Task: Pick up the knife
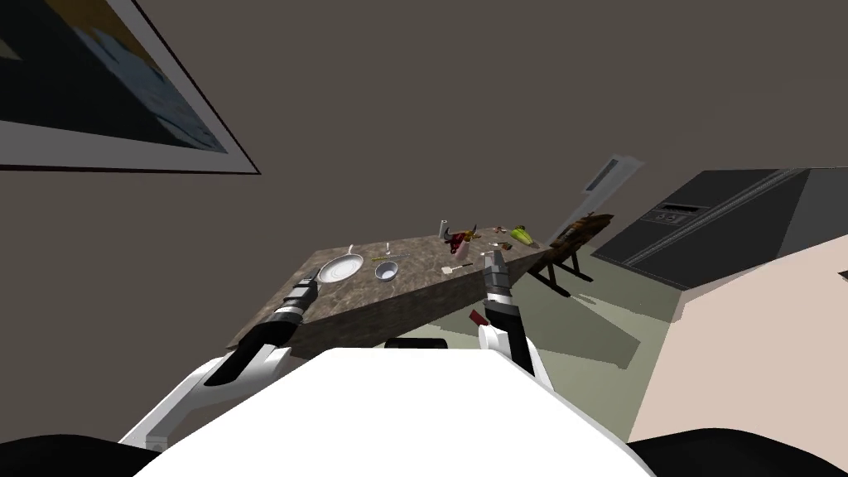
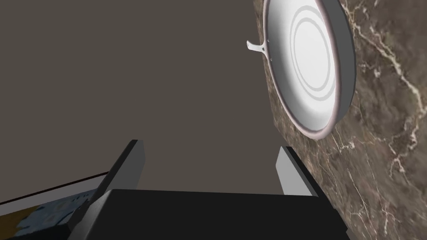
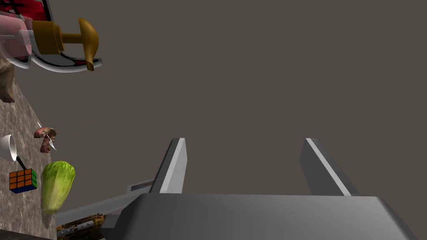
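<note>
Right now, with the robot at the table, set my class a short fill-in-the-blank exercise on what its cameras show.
The left gripper has its two fingers ____.
Near it, on the veined brown table, lies a round white ____ with a short handle.
In the right wrist view, the coloured cube sits beside a green ____.
Missing words: open; pan; lettuce.

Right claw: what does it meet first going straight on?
Nothing near: the right claw points past the table's edge, lettuce off to one side. Likely the grey-brown wall first, depth unclear.
</note>
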`<state>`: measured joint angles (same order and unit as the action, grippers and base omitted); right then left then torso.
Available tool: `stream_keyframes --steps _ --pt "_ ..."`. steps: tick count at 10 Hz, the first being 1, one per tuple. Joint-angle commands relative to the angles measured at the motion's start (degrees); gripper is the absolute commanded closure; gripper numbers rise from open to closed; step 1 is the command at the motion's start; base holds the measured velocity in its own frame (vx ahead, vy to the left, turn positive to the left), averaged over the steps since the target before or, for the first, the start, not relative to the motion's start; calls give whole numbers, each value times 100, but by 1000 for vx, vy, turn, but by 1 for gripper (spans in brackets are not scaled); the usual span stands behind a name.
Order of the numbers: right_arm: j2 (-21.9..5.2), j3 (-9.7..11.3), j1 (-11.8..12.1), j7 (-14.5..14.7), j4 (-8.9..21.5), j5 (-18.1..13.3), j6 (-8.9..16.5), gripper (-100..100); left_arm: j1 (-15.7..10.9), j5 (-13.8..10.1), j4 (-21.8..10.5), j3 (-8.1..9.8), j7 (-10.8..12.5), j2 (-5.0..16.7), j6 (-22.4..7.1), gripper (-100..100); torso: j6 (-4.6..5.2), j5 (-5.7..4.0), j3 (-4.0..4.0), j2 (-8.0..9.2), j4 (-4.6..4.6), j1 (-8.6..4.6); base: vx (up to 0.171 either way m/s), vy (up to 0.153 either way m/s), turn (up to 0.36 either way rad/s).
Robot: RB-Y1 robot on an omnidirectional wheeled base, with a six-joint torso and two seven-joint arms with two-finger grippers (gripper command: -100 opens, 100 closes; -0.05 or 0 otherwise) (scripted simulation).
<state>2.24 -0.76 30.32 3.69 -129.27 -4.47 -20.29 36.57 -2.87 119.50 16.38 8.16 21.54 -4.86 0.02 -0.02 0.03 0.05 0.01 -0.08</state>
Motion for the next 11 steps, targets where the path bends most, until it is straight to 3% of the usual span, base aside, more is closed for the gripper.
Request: stream_keyframes --steps 1,2,4,5,6,7,9,10,11 --pt "0 0 0 0 0 0 0 0 -29 -31 -69 82 2 58 -278 -100 0 0 0 0 0 0 -10 -25 -130" --pt "0 -1 1 0 0 0 0 0 27 -143 -181 297 33 220 -421 -100 -5 1 0 0 0 1 -12 -45 -273" --pt "0 -1 1 0 0 0 0 0 27 -143 -181 297 33 220 -634 -100 -6 -1 1 1 0 -4 -8 -25 -42" --pt "0 -1 2 0 0 0 0 0 78 -259 -299 519 64 376 -815 -100 -6 1 0 -1 0 2 -5 -37 -250" --pt "0 0 0 0 0 0 0 0 78 -259 -299 519 64 376 -1001 -100 0 0 -1 -2 0 -2 -4 -28 -169" --pt "0 -1 1 0 0 0 0 0 123 -379 -423 744 95 525 -1137 -100 -5 0 -1 -1 0 0 -5 -45 -317" --pt "0 -1 1 0 0 0 0 0 123 -379 -423 744 95 525 -1378 -100 -5 -1 -1 -2 0 -2 -3 -22 -59" --pt "0 -2 2 0 0 0 0 0 161 -502 -554 974 127 668 -1558 -100 -8 1 -1 -2 0 5 1 -31 -280" --pt "0 0 0 0 0 0 0 0 161 -502 -554 974 127 668 -1743 -100 0 0 -2 -3 0 1 1 -25 -188"
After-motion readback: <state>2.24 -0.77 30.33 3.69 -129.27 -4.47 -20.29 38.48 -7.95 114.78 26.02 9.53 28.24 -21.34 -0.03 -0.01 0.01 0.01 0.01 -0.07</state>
